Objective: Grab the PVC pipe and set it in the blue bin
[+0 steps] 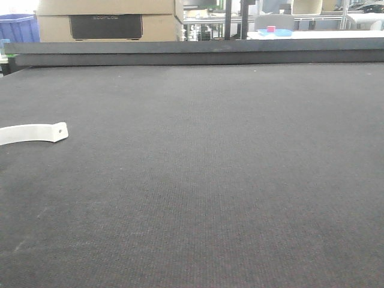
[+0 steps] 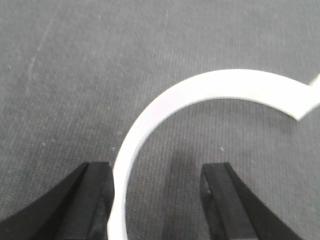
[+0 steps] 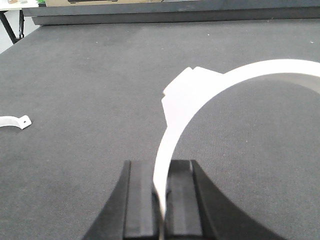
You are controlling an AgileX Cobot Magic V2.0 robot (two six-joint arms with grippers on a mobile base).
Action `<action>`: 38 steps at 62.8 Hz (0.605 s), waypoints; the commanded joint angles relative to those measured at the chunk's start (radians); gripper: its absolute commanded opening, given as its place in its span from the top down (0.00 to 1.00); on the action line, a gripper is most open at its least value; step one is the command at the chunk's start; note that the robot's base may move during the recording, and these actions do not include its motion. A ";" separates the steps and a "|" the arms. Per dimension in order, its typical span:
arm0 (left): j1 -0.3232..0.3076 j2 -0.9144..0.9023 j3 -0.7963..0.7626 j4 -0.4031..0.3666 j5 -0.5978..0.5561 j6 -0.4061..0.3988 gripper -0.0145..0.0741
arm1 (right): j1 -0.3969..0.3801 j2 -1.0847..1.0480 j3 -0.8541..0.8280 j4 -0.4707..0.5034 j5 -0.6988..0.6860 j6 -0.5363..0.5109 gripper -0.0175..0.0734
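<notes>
- Gripping one pipe [image 3: 172, 145], the right gripper [image 3: 161, 167] has its jaws closed on it.
- Left gripper [image 2: 157, 172] gapes wide, second pipe [image 2: 165, 105] between its jaws, ungrasped.
- Neither looks binned yet.

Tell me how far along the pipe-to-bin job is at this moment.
Done: the right gripper is shut on one white curved pipe piece. In hand: the left gripper is open, jaws either side of a second piece lying on the black mat. Left: close on it and carry both to the blue bin, seen only far behind the mat.
</notes>
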 commanded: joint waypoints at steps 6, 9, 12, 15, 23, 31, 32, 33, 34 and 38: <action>-0.002 0.032 -0.003 -0.003 -0.008 -0.005 0.49 | 0.001 -0.002 0.002 0.006 -0.039 -0.010 0.99; -0.002 0.035 -0.003 -0.003 -0.017 -0.005 0.49 | 0.001 -0.002 0.002 0.006 -0.038 -0.010 0.99; -0.002 0.036 -0.003 -0.003 -0.019 -0.005 0.49 | 0.001 -0.002 0.002 0.006 -0.038 -0.010 0.99; -0.002 0.037 -0.003 -0.003 -0.020 -0.005 0.49 | 0.001 -0.002 0.002 0.006 -0.038 -0.010 0.99; -0.002 0.039 -0.003 -0.001 -0.023 -0.005 0.51 | 0.001 -0.002 0.002 0.006 -0.042 -0.010 0.99; -0.002 0.045 -0.003 0.020 -0.019 -0.005 0.65 | 0.001 -0.002 0.002 0.006 -0.047 -0.010 0.99; -0.002 0.045 -0.003 0.023 -0.019 -0.005 0.70 | 0.001 -0.002 0.002 0.006 -0.047 -0.010 0.99; -0.002 0.045 -0.003 0.025 -0.016 -0.005 0.73 | 0.001 -0.002 0.002 0.006 -0.047 -0.010 0.99; -0.002 0.045 -0.003 0.026 -0.015 -0.005 0.76 | 0.001 -0.002 0.002 0.006 -0.047 -0.010 0.99; -0.002 0.045 -0.003 0.037 -0.005 -0.005 0.86 | 0.001 -0.002 0.002 0.006 -0.047 -0.010 0.99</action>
